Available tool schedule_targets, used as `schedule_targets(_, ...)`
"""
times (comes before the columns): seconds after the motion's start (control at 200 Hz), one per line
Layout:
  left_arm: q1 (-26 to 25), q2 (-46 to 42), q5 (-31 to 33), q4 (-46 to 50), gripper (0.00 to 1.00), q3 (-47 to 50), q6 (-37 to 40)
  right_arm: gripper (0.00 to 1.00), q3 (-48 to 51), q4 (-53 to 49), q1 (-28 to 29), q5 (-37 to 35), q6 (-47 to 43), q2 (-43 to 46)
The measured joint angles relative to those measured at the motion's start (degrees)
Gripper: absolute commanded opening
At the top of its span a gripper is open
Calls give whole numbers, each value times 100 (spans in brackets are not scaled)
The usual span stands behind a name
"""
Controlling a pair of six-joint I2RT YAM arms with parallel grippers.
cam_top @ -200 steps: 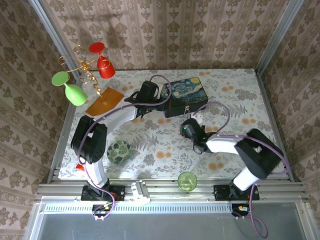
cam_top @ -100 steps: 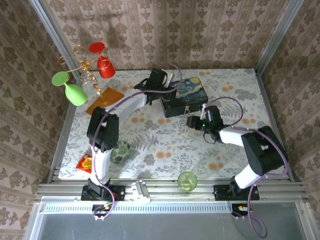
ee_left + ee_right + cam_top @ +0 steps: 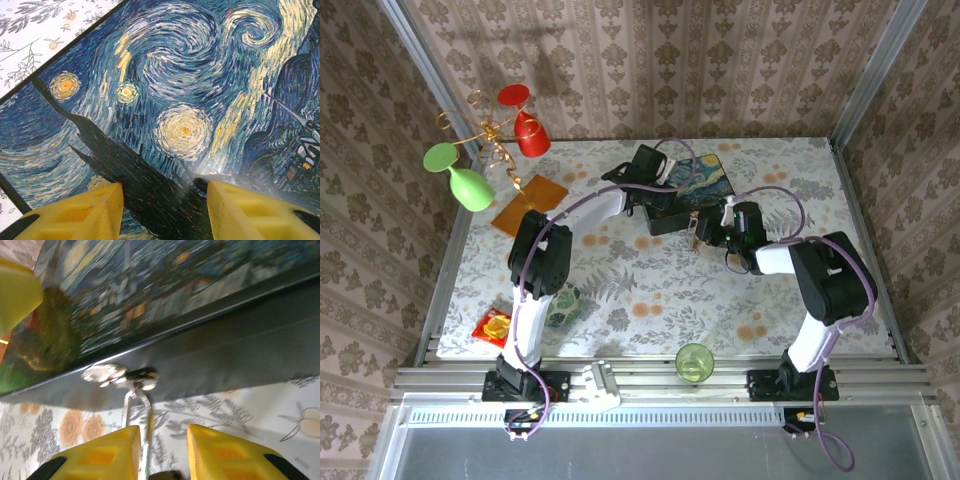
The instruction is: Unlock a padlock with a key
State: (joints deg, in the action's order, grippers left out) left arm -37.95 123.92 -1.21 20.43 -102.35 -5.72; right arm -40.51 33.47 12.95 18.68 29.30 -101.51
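The starry-night box (image 3: 705,180) stands at the back middle of the table. My left gripper (image 3: 668,182) hovers just over its painted lid (image 3: 165,90), open (image 3: 165,194), with nothing between the yellow fingers. My right gripper (image 3: 702,232) sits at the box's front wall (image 3: 235,340), closing (image 3: 163,434). The tiny brass padlock (image 3: 149,426) hangs by its thin silver shackle from the metal latch (image 3: 120,375). It lies between the yellow fingers, close to the left finger (image 3: 107,452), with a gap to the other. I cannot pick out a key.
A green glass cup (image 3: 694,362) stands at the front edge. A patterned ball (image 3: 558,303) and a snack packet (image 3: 494,326) lie at the left front. An orange plate (image 3: 528,204) and a wire stand with red and green glasses (image 3: 490,140) fill the back left.
My right gripper has swung from the table's middle up to the box's front latch. My left gripper has moved right, from beside the box onto its lid.
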Motion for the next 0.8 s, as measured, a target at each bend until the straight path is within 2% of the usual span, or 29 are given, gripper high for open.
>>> schedule_targets(0.22,0,-39,0,-271,49,223,-48,22,-4,444,-68,260,238,-389)
schedule_targets(0.395,2,-52,-4,-348,49,260,-68,34,7,863,-70,420,428,-496)
schedule_targets(0.51,2,-55,-4,-358,49,273,-68,34,9,1158,-70,490,503,-566)
schedule_targets(0.62,9,-57,-2,-367,49,275,-68,29,9,1314,-70,535,605,-702)
schedule_targets(0.8,11,-68,-9,-407,49,313,-72,29,317,1609,-68,468,748,-785)
